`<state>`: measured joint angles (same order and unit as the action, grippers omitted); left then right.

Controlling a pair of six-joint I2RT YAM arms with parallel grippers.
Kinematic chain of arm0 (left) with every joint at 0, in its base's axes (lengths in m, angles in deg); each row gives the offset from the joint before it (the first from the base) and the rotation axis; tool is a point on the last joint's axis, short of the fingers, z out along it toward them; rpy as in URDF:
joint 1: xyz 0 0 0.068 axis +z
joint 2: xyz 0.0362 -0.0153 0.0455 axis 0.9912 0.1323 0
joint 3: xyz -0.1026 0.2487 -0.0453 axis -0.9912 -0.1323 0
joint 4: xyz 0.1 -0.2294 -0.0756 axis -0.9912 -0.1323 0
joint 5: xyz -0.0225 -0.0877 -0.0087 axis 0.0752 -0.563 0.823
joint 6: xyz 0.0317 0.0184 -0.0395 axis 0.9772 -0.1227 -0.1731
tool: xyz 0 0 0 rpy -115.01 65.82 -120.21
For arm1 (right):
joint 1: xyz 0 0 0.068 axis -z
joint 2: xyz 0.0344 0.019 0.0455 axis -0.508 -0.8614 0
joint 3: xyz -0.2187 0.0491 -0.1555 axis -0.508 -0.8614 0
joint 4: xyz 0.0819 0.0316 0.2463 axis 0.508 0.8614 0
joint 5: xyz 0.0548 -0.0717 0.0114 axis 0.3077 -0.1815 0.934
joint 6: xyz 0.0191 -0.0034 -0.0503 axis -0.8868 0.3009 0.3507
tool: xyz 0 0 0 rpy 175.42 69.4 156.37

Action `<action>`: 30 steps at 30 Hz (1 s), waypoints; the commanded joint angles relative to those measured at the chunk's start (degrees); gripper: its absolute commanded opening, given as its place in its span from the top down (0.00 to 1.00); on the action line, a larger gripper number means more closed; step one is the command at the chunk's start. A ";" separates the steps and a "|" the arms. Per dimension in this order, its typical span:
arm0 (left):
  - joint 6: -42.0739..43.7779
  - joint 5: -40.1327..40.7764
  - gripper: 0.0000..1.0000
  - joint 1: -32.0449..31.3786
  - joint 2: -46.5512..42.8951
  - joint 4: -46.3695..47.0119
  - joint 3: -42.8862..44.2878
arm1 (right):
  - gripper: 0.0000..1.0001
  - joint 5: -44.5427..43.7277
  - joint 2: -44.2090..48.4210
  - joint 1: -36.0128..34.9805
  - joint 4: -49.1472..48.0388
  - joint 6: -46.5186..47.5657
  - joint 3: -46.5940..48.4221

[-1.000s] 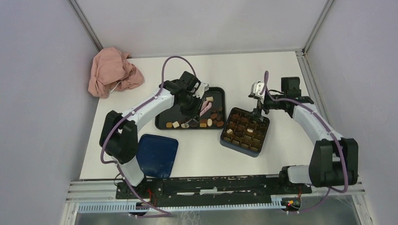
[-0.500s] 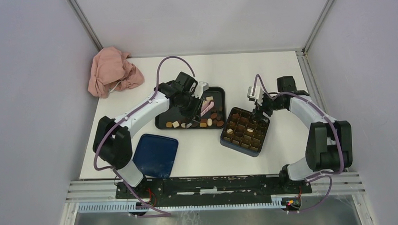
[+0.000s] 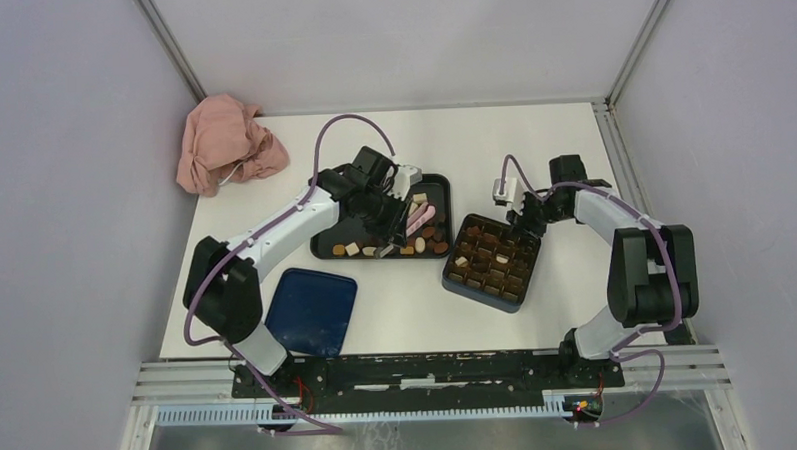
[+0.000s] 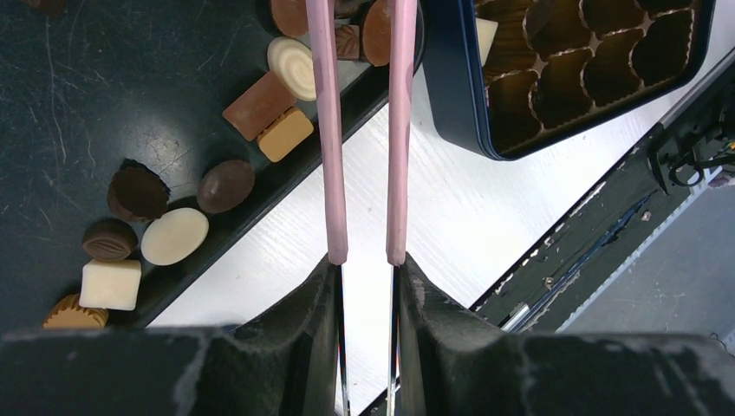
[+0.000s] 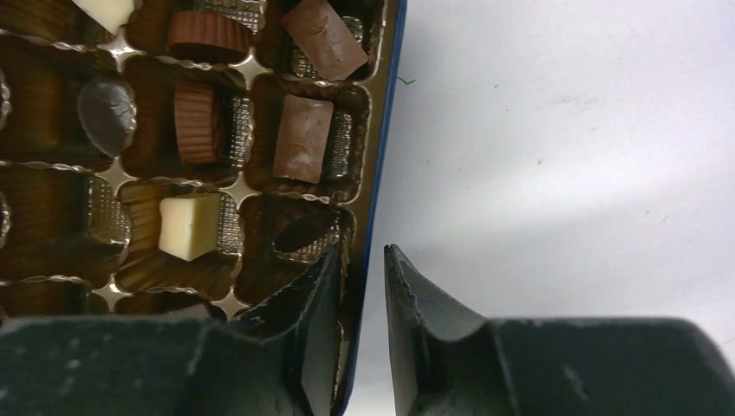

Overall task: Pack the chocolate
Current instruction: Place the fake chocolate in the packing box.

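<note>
Loose chocolate (image 4: 174, 236) in dark, tan and cream pieces lies on the black tray (image 4: 87, 87) (image 3: 320, 253). My left gripper (image 4: 366, 260) (image 3: 386, 210) is shut on the pink tongs (image 4: 328, 130) (image 3: 414, 216), whose two arms reach over the tray's near edge with nothing visible between them. The dark blue box (image 3: 446, 280) (image 5: 381, 130) holds chocolate in its brown cups, such as a white square (image 5: 188, 225) and a brown bar (image 5: 303, 139). My right gripper (image 5: 364, 251) (image 3: 522, 219) straddles the box's wall, jaws narrow, with a gap showing at the outer finger.
A crumpled pink cloth (image 3: 226, 141) lies at the back left corner. The blue box lid (image 3: 312, 310) rests near the left arm's base. The metal rail (image 3: 430, 369) runs along the near edge, and grey walls close in both sides.
The right gripper has settled onto the box's far right wall and its jaws have narrowed from wide. The left arm has shifted slightly over the tray with the tongs.
</note>
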<state>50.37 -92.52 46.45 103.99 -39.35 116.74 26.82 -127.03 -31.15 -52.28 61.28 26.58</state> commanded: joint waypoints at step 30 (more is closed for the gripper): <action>1.33 -11.84 0.95 -8.31 -5.28 8.51 -1.77 | 1.00 0.87 14.91 0.26 -0.73 5.62 -0.20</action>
<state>50.46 -100.26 40.57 99.10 -35.14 114.93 24.50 -111.97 -31.11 -52.50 65.36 25.53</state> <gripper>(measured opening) 0.327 0.067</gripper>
